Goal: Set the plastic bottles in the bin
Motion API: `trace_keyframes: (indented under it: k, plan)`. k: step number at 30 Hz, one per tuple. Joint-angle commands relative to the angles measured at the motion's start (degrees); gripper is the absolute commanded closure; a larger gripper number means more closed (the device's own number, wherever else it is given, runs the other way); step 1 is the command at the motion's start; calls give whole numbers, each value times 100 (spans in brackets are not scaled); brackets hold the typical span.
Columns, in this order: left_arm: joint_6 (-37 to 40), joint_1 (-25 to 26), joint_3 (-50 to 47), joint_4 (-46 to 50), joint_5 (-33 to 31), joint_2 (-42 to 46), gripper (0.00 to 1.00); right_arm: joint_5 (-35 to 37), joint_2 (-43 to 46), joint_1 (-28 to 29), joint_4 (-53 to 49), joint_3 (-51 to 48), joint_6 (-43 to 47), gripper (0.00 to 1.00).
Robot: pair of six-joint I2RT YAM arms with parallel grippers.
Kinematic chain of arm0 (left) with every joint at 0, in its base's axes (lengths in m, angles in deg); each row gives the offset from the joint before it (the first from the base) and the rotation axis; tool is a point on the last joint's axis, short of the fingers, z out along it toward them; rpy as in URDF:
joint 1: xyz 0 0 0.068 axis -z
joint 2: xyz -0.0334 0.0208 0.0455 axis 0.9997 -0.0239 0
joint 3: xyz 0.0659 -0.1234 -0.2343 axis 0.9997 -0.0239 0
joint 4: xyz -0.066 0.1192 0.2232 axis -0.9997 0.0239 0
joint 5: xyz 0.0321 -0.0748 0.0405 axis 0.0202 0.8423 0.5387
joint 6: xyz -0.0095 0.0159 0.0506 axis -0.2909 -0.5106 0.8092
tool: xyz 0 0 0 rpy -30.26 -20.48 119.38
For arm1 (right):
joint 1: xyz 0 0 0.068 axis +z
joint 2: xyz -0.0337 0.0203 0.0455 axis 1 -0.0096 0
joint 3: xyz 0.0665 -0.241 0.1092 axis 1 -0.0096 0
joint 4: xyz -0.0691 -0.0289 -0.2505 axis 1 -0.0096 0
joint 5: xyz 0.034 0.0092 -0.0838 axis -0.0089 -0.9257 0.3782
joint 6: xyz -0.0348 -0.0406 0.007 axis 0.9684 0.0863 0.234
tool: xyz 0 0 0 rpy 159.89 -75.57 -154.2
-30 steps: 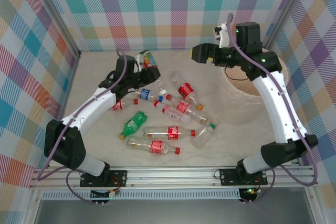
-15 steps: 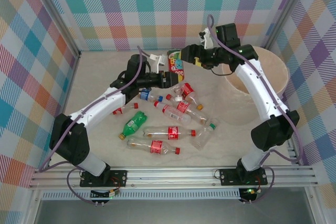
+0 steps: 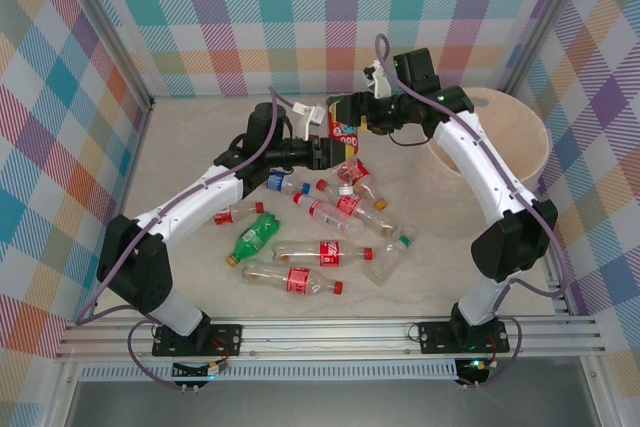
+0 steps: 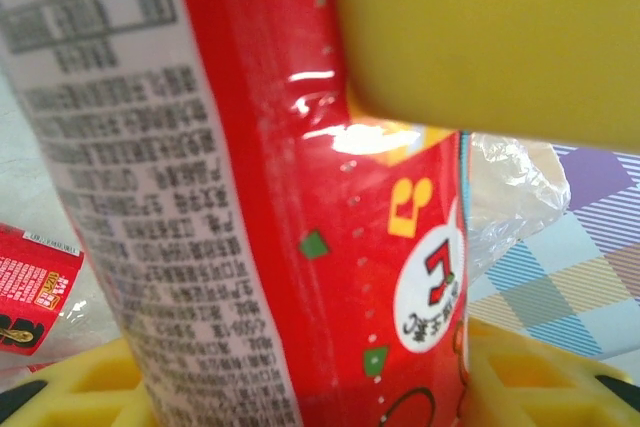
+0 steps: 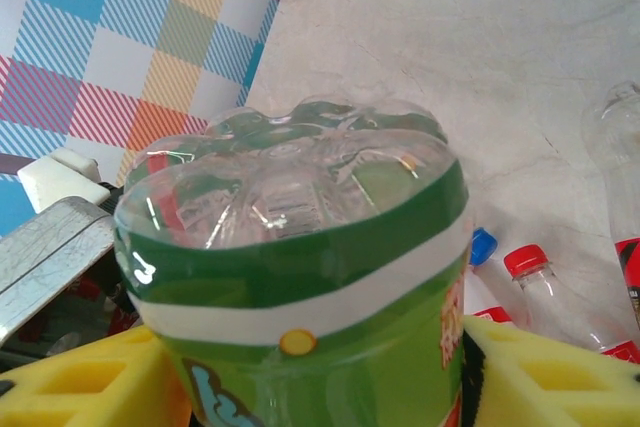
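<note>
Just left of the bin [image 3: 480, 202], up in the air, my left gripper [image 3: 318, 149] and my right gripper [image 3: 352, 113] are both clamped on one held bottle [image 3: 342, 130]. In the wrist views, yellow pads press on both its sides. The left pair is on the red label and the right pair is by the clear bottom end.

Here is what I think could go wrong. If both arms pull at once, the thin plastic may squash, twist and pop out. If the left lets go before the right has a good hold, the bottle falls on the pile under it and knocks things about. It could also bump the bin's rim on the way over.

Now I count. Left of the bin and nearer to me, about nine loose bottles [image 3: 300, 280] lie on the table [image 3: 190, 127]. One is a green bottle [image 3: 256, 234] and the rest are clear. Some overlap, so I may be one off. Then one held bottle, two grippers and one bin.
</note>
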Motion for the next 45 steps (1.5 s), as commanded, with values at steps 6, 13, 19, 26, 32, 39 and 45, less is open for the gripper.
trace_keyframes:
  k: [6,13,19,26,32,39,45]
  plan:
    - [125,126,60,-311,188,204,33,49,262,59,256,-86,166,44]
    - [131,99,-173,-239,-33,705,0,546,315,-200,-389,755,661,45]
    - [299,-53,-196,1187,-725,1349,0,1284,291,-565,-1185,2135,1223,45]
    - [-71,-469,392,4055,-3464,1407,1,1851,294,-1393,-1973,3490,1505,47]
    - [-809,-1130,-4,4916,-4363,1634,10,2639,826,-2245,-2500,3153,1993,49]
    - [-2382,-2158,-1009,4562,-4136,2149,14,2978,1555,-2605,-2320,1379,2346,48]
    - [-3129,-2528,-1468,4493,-4284,2406,13,2847,1906,-2611,-2060,6,2423,48]
